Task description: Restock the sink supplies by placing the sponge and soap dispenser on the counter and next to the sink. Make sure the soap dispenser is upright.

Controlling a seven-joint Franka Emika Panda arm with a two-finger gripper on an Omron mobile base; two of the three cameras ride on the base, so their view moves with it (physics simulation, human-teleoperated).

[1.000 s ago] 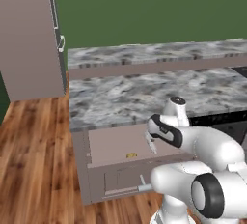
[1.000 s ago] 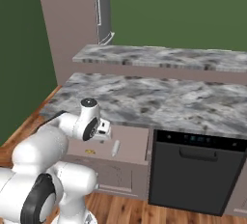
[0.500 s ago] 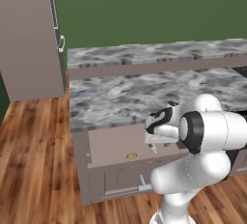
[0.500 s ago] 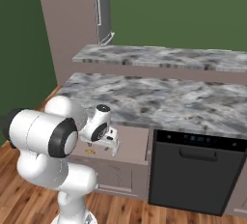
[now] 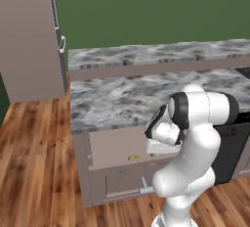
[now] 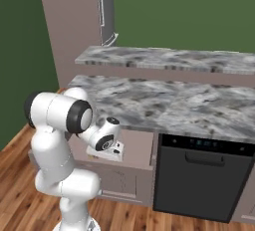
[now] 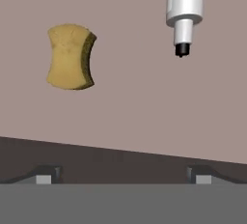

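The yellow-orange sponge [image 7: 70, 56] lies flat on the floor of an open drawer [image 7: 135, 107], left of centre in the hand view. The slim white soap dispenser [image 7: 185, 3] lies on its side to the right of it, dark nozzle tip pointing toward me. My gripper [image 7: 123, 174] hangs above the drawer's near wall, open and holding nothing. From the base, the gripper [image 5: 161, 148] points down into the drawer beneath the marbled counter [image 5: 122, 99], and the sponge [image 5: 133, 157] is a small yellow spot. A dark corner [image 5: 242, 73] at the counter's far right may be the sink.
The pulled-out drawer front [image 5: 122, 184] with its handle juts toward the base. A black dishwasher [image 6: 199, 175] stands right of the drawer. A raised marbled ledge [image 6: 164, 58] runs behind the counter. A tall cabinet [image 5: 29, 35] stands at the left over wood floor.
The arm has swung round, its big elbow joint lifting beside the drawer, and the hand has settled lower over the open drawer. The jaws stayed open.
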